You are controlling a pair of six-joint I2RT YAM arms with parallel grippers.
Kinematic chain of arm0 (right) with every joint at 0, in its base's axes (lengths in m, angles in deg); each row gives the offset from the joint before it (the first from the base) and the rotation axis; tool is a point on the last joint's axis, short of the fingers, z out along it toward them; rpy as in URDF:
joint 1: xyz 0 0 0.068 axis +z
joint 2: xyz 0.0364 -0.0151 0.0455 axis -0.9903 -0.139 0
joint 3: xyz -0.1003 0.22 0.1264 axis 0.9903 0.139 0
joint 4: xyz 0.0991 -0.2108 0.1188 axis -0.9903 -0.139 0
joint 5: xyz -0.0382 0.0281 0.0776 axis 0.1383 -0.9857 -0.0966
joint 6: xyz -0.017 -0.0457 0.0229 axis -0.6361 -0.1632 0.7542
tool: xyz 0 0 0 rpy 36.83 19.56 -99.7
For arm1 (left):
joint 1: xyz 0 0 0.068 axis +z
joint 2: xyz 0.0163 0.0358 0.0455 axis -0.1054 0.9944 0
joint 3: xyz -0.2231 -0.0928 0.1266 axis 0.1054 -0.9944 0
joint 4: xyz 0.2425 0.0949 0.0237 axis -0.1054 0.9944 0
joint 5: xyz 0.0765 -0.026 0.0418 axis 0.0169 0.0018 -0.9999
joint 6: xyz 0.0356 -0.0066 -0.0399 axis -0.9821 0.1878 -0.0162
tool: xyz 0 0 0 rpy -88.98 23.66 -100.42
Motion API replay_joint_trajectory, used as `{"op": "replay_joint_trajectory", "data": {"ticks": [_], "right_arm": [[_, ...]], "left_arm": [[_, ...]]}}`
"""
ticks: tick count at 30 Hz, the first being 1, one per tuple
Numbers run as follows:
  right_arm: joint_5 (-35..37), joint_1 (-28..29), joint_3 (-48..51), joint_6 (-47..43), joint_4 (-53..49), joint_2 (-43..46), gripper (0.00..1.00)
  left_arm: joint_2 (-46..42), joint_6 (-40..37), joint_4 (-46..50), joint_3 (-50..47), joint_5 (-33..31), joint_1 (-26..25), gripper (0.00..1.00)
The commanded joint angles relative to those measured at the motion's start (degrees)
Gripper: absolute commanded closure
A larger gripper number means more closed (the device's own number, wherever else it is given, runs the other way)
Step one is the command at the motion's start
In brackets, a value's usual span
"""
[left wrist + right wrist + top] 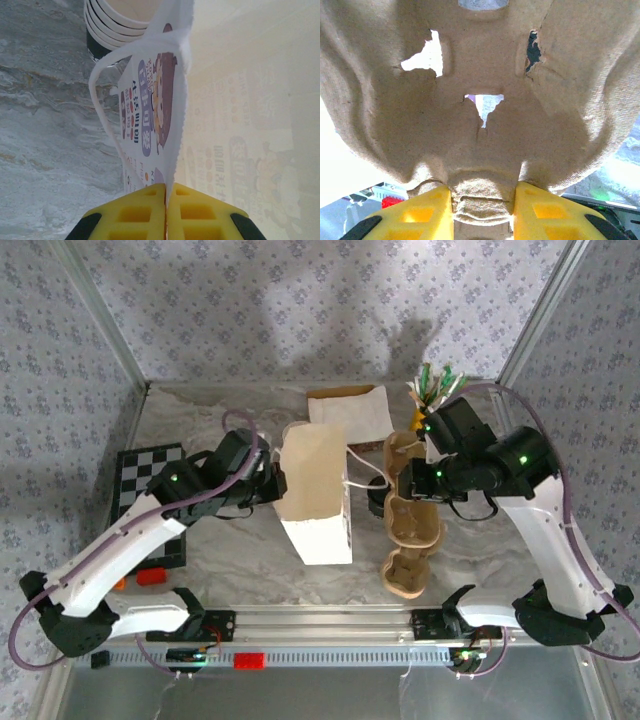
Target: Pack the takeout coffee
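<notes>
Overhead, a printed paper bag [315, 490] stands mid-table. The left gripper [166, 192] is pinched tight on the bag's thin top edge, beside its handle loop. The right gripper [482, 195] is clamped on the rim of a pulp cup carrier [410, 525], which has torn holes. The takeout coffee cup [112, 25] stands on the table just to the right of the bag; its ringed rim may be several nested cups. Likely risks: the paper tearing or slipping from the pinch, the bag toppling onto the cup, or the weakened carrier ripping.
</notes>
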Motion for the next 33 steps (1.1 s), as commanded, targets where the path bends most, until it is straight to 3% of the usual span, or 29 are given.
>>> {"op": "replay_joint_trajectory", "data": {"ticks": [1, 11, 21, 33], "right_arm": [[-0.97, -0.31, -2.93, 2.18, -2.36, -0.77, 0.69], [-1.48, 2.22, -7.89, 6.19, 2.78, -4.83, 0.7], [3.38, 9.12, -16.2, 10.75, 4.84, -13.08, 0.71], [7.59, 12.57, -17.66, 17.44, 9.44, -19.08, 0.73]], "left_arm": [[1.67, 0.82, -1.48, 2.09, -2.3, -1.32, 1.0], [5.07, 1.59, -1.19, 3.46, -6.09, -5.61, 1.0], [4.34, 2.39, -2.94, 1.71, -6.45, -6.35, 0.98], [7.24, 3.42, -1.81, 4.24, -8.26, -8.3, 1.0]]}}
